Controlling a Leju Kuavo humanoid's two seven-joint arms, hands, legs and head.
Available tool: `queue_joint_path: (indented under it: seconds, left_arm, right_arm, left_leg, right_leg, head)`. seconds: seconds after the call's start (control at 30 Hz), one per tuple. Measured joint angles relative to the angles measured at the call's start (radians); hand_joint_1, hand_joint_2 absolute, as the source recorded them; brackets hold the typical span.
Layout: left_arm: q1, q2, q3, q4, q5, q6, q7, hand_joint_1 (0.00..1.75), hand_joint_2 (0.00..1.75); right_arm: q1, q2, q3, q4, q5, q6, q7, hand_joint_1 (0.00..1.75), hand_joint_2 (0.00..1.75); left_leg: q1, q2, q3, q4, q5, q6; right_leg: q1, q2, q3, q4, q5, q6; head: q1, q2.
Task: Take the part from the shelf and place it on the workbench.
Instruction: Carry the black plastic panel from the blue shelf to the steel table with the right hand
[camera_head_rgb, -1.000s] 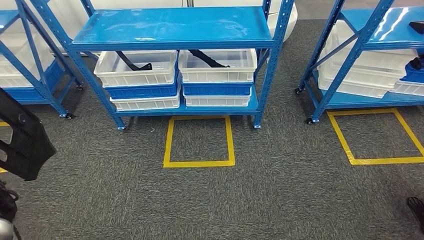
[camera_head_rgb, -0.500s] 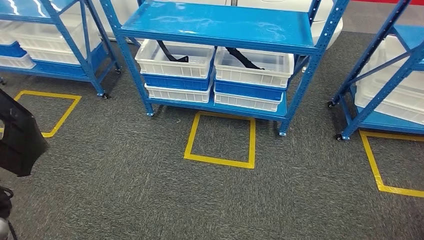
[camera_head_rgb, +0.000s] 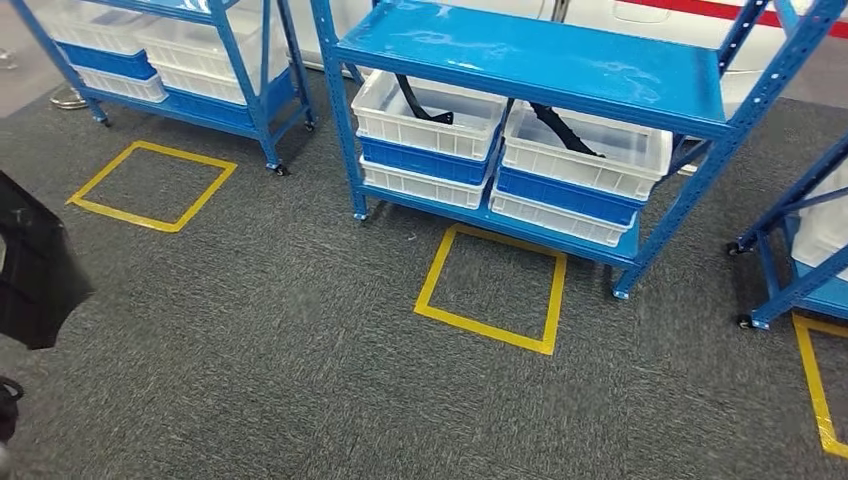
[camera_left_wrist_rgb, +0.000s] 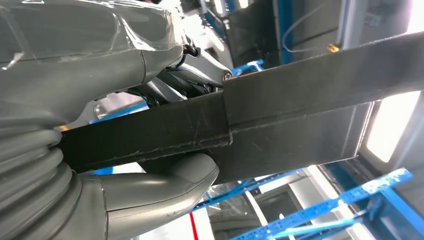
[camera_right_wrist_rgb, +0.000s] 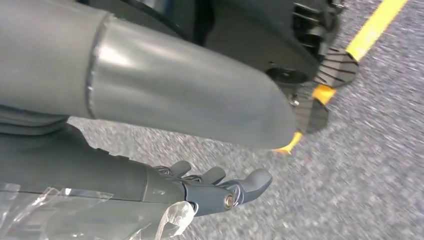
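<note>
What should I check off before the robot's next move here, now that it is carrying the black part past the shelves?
1. Left hand holds the black part: ok; the thumb and fingers close around it from both sides.
2. Part clear of the shelf: ok; in the head view the black part sits low at the left edge, apart from the blue shelf.
3. Right hand free: ok; fingers curled loosely, nothing in them, above the carpet.
4. Path over the grey carpet: ok; no loose items lie on it near the robot.
5. Workbench located: cannot tell.
6. Grip firm enough to carry: cannot tell.
</note>
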Motion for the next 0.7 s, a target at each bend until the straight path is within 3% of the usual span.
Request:
queue_joint_path:
  seconds: [0.07,0.13,0.2,0.27,0.3,0.33,0.4,0.47,0.5,0.57,0.63,0.7]
  left_arm:
    - [0.004,0.004,0.000,-0.002,0.006,0.000,-0.004,1.75,1.75]
    - [0.001,0.011,0.000,-0.005,0.006,-0.004,-0.013,1.75,1.75]
    - [-0.002,0.015,-0.002,-0.006,0.003,-0.007,-0.019,1.75,1.75]
    - [-0.001,0.015,-0.006,-0.006,0.001,-0.013,-0.019,1.75,1.75]
    - [-0.001,0.016,-0.007,-0.006,-0.001,-0.016,-0.018,1.75,1.75]
    - [-0.001,0.016,-0.007,-0.006,-0.006,-0.019,-0.016,1.75,1.75]
    - [-0.004,0.018,-0.007,-0.007,-0.024,-0.022,-0.002,1.75,1.75]
    - [-0.007,0.020,-0.007,-0.008,-0.038,-0.029,0.022,1.75,1.75]
    - [-0.007,0.021,-0.007,-0.009,-0.041,-0.031,0.033,1.75,1.75]
    - [-0.005,0.022,-0.007,-0.010,-0.041,-0.031,0.052,1.75,1.75]
    - [-0.004,0.023,-0.006,-0.010,-0.044,-0.022,0.058,1.75,1.75]
    - [-0.003,0.023,-0.006,-0.011,-0.056,-0.015,0.060,1.75,1.75]
  right_arm:
    - [-0.006,0.004,0.000,0.000,0.000,0.008,-0.001,0.00,0.00]
    - [-0.009,0.007,0.000,0.000,-0.001,0.017,-0.003,0.00,0.00]
    - [-0.006,0.008,0.000,0.000,-0.003,0.026,-0.005,0.00,0.00]
    - [-0.003,0.008,0.000,0.000,-0.007,0.034,-0.006,0.00,0.00]
    - [-0.002,0.009,0.000,0.000,-0.008,0.038,-0.006,0.00,0.00]
    - [-0.002,0.010,0.000,0.000,-0.009,0.042,-0.006,0.00,0.00]
    - [-0.002,0.011,0.000,0.000,-0.009,0.049,-0.005,0.00,0.00]
    - [0.000,0.010,0.000,0.001,-0.009,0.050,-0.003,0.00,0.00]
    - [0.001,0.009,0.000,0.001,-0.009,0.050,-0.002,0.00,0.00]
    - [0.001,0.011,-0.001,0.001,-0.011,0.050,-0.002,0.00,0.00]
    - [0.002,0.012,-0.001,0.001,-0.012,0.049,-0.002,0.00,0.00]
    - [0.006,0.012,-0.001,0.001,-0.012,0.047,-0.003,0.00,0.00]
  left_leg:
    - [0.000,-0.011,-0.007,0.003,0.002,-0.007]
    - [-0.001,0.026,-0.036,0.053,-0.030,-0.018]
    - [0.007,0.075,-0.102,0.190,-0.104,-0.038]
    - [0.021,0.090,-0.161,0.316,-0.150,-0.057]
    - [0.027,0.094,-0.162,0.322,-0.145,-0.066]
    - [0.033,0.101,-0.141,0.285,-0.121,-0.075]
    - [0.043,0.151,-0.057,0.130,-0.056,-0.092]
    - [0.043,0.189,-0.009,0.032,-0.023,-0.084]
    - [0.039,0.190,-0.008,0.022,-0.022,-0.071]
    - [0.036,0.160,-0.017,0.027,-0.019,-0.046]
    - [0.037,0.134,-0.021,0.026,-0.016,-0.030]
    - [0.036,0.110,-0.023,0.026,-0.014,-0.021]
  right_leg:
    - [-0.003,-0.026,0.000,-0.007,0.009,0.000]
    - [-0.013,-0.054,0.001,-0.018,0.019,0.000]
    - [-0.018,-0.081,-0.002,-0.022,0.023,-0.001]
    - [-0.021,-0.108,-0.006,-0.021,0.023,0.001]
    - [-0.024,-0.121,-0.007,-0.020,0.022,0.004]
    - [-0.028,-0.135,-0.006,-0.018,0.019,0.009]
    - [-0.033,-0.159,-0.006,-0.007,0.009,0.026]
    - [-0.030,-0.178,-0.005,0.007,-0.005,0.044]
    - [-0.028,-0.188,-0.004,0.010,-0.009,0.051]
    - [-0.031,-0.205,-0.001,0.011,-0.015,0.062]
    - [-0.039,-0.165,-0.014,0.049,-0.048,0.069]
    - [-0.039,-0.099,-0.073,0.178,-0.120,0.069]
  head:
    - [0.002,0.000]
    - [0.000,0.000]
    - [-0.003,0.000]
    - [-0.003,0.000]
    - [-0.003,0.000]
    - [-0.003,0.000]
    - [-0.004,0.000]
    - [-0.003,0.000]
    - [-0.002,0.000]
    - [0.001,0.000]
    - [0.001,0.000]
    - [0.002,0.000]
